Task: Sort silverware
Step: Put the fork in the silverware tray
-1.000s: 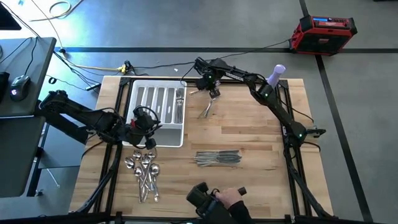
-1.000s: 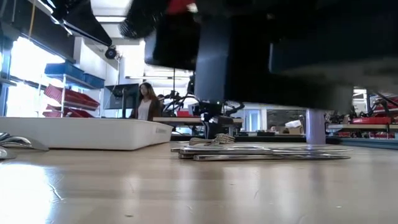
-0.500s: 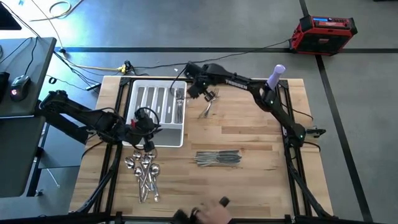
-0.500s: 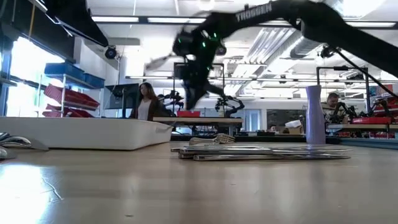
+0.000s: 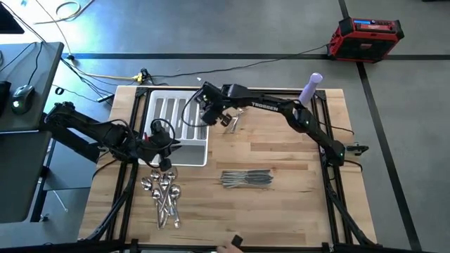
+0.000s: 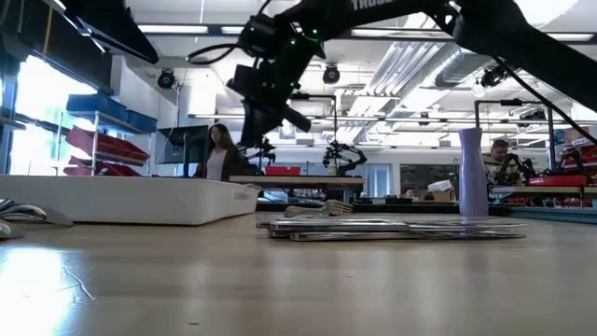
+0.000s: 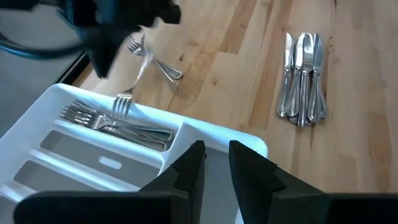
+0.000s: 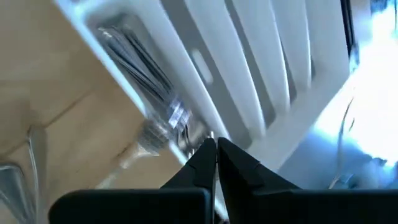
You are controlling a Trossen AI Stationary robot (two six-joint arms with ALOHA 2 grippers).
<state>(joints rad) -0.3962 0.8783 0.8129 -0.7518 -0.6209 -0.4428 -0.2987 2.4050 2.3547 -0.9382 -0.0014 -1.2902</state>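
wooden counter (image 5: 281, 154), inventory at this moment. white compartmented tray (image 5: 156, 157) near the far left corner of the counter; its compartment nearest the counter's middle holds a bundle of forks (image 5: 202, 119), the other long slots appear bare as far as can be told. loose forks (image 5: 233, 121) on the counter just beside the tray, toward the far edge. a neat bundle of knives (image 5: 246, 178) lies near the counter's middle, toward the near edge. a heap of spoons (image 5: 163, 197) lies by the near left corner, just past the tray's near end. a lavender vase (image 5: 310, 87) stands at the far right corner. right tool (image 5: 209, 112) hangs above the tray's fork compartment, fingers clenched together on a single fork (image 7: 129, 91), which dangles tines down over the forks already in that slot. left tool (image 5: 160, 149) hovers high above the tray's near end; its fingers (image 7: 193, 163) stand a narrow gap apart, and whether anything is pinched between them cannot be told.
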